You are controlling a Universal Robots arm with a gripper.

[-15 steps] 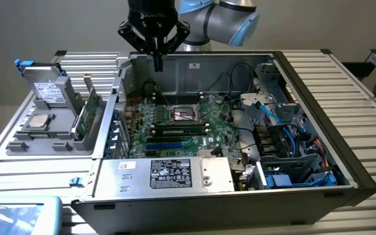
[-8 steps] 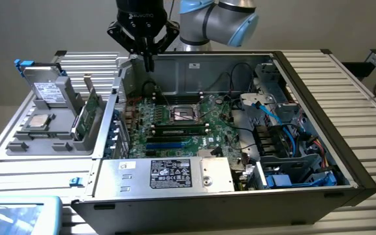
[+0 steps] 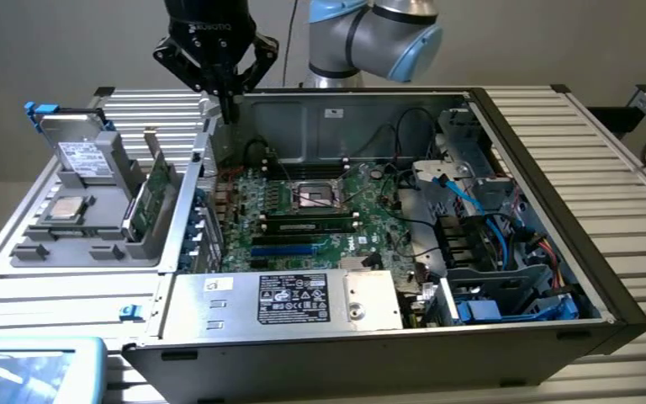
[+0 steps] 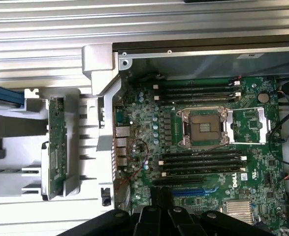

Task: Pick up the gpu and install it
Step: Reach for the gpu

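One black gripper [image 3: 230, 105] closed on nothing, above one open grey metal computer case [image 3: 300, 126], one thin green gpu card [image 3: 149, 189] upright in one grey plastic holder [image 3: 65, 244] beside it

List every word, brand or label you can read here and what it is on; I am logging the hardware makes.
"ROBOTIQ": white lettering on the black body of the gripper.
"DELL": white logo on the green motherboard, beside the memory slots.
Power supply label: dense print and symbols, too small to read.
Hard drive label: too small to read.
White sticker on the case's rear wall: too small to read.
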